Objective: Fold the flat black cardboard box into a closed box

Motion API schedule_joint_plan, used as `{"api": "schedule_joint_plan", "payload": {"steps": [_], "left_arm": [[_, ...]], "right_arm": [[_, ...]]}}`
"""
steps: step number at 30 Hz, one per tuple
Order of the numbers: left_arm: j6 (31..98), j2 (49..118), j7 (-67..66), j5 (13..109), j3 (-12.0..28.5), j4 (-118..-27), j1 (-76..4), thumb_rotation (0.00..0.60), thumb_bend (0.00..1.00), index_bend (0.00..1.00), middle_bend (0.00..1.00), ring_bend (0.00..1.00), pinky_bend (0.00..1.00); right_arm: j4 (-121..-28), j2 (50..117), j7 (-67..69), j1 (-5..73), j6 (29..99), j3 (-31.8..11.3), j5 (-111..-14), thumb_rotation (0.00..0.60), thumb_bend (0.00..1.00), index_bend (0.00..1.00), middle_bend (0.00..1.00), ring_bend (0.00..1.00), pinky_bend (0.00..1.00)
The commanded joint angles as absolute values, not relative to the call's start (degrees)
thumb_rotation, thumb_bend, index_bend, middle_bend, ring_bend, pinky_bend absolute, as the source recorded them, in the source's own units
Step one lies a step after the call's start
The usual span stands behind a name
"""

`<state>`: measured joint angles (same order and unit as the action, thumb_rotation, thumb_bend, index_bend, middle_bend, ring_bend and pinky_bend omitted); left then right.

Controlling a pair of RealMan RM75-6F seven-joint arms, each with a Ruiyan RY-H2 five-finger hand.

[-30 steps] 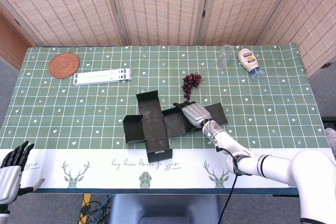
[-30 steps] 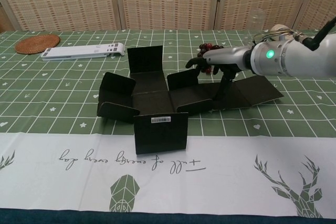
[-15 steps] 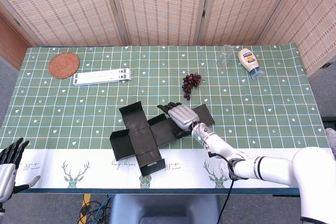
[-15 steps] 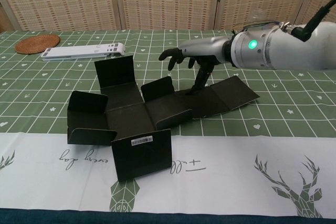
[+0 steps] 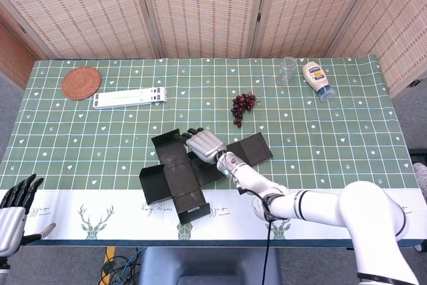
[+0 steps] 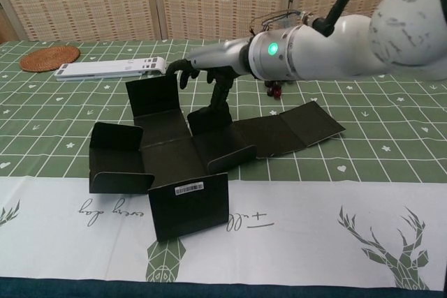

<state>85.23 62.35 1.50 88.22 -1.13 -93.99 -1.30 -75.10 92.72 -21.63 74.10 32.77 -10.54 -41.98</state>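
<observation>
Right hand [image 5: 203,142]: has travelled leftward along the black cardboard box [image 5: 193,168] over the last second, from the long right panel [image 6: 290,127] to the inner side flap [image 6: 209,118] near the box centre; in the chest view its fingers [image 6: 183,71] curl downward above the rear flap [image 6: 155,93] while one dark digit reaches down to the top edge of the inner flap. It holds nothing; whether the digit touches or only hovers over the flap cannot be told. Left hand [image 5: 15,213]: at the near-left corner of the worktop [image 5: 80,131], fingers apart, empty, well apart from the box. Box: slid toward the robot and its left and turned a little between the two earlier pictures, unmoved in the last half second; it lies on the green cloth with its front flap [image 6: 188,204] standing over the white border strip, four flaps half-raised, right panel flat. Judgement: repositioning done, folding barely begun; the hand appears placed to work the flaps about the base. Other items: grapes [image 5: 243,106], mayonnaise bottle [image 5: 316,79], glass [image 5: 287,70], woven coaster [image 5: 81,83], white folding stand [image 5: 130,97], all clear of the box.
</observation>
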Motion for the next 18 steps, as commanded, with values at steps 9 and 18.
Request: {"api": "schedule_joint_plan", "payload": {"steps": [9, 18], "left_arm": [[86.6, 61.3, 1.7, 88.9, -1.6, -94.8, -0.5, 0.6, 0.14, 0.03, 0.0, 0.0, 0.08], [87.6, 60.8, 2.0, 88.8, -1.9, -94.8, 0.5, 0.6, 0.14, 0.03, 0.0, 0.0, 0.08]], "right_arm": [[-59.5, 103.2, -22.5, 83.6, 26.9, -12.0, -33.9, 0.6, 0.42, 0.0, 0.14, 0.13, 0.16], [-50.0, 107.8, -22.2, 87.9, 23.4, -11.3, -29.1, 0.6, 0.42, 0.0, 0.14, 0.13, 0.16]]}}
